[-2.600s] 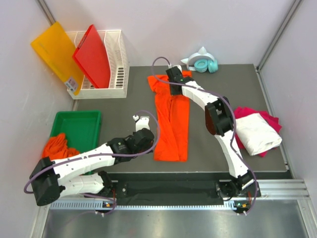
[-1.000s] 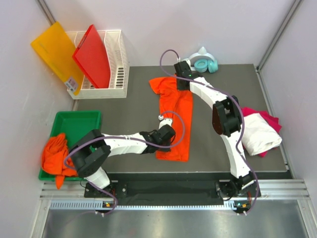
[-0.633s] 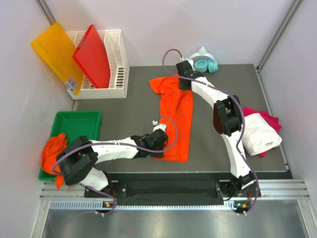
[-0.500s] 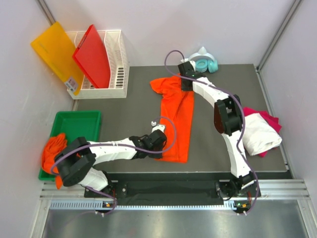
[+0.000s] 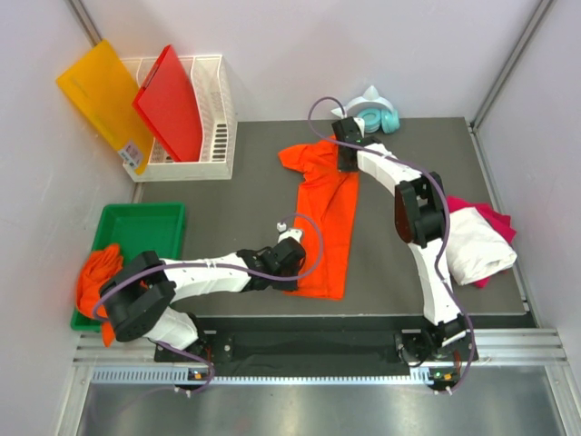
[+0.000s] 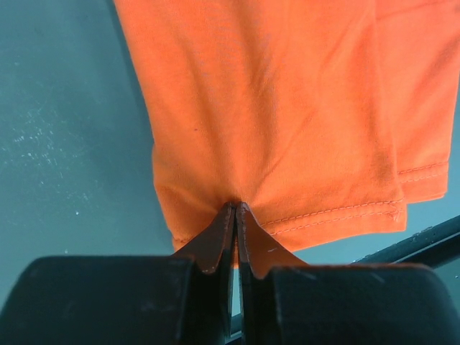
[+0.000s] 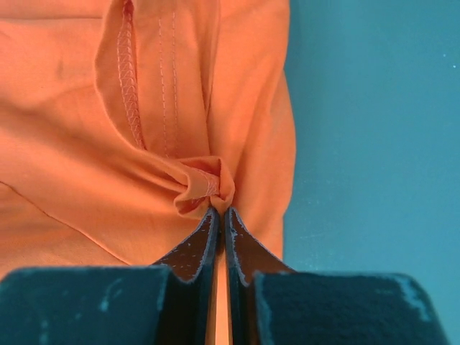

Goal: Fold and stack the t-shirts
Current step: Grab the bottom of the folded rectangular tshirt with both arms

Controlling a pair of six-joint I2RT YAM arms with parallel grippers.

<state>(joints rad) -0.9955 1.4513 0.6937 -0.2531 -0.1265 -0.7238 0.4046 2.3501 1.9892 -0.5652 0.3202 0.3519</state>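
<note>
1. A dark table (image 5: 227, 209) fills the cell, with two white arms bolted at its near edge
2. An orange t-shirt (image 5: 329, 227) lies lengthwise down the middle of the table, folded narrow, one sleeve splayed left at the far end and the hem toward the arms
3. A white basket (image 5: 218, 109) at the far left corner holds a red board (image 5: 171, 104) on edge, and a yellow-orange board (image 5: 100, 95) leans just outside it
4. A green tray (image 5: 145, 227) sits beside the table's left edge, a heap of orange t-shirts (image 5: 98, 272) spilling over its near corner
5. At the right edge, a folded white t-shirt (image 5: 472, 243) rests on a magenta-pink t-shirt (image 5: 497, 218)
6. Teal headphones (image 5: 377, 118) sit at the far edge, just beyond the shirt
7. The left tool (image 5: 289, 271) (image 6: 236, 210) is pinched closed on the hem at its near left corner; the right tool (image 5: 346, 163) (image 7: 219, 210) clamps a bunched fold of cloth at the shirt's far end
</note>
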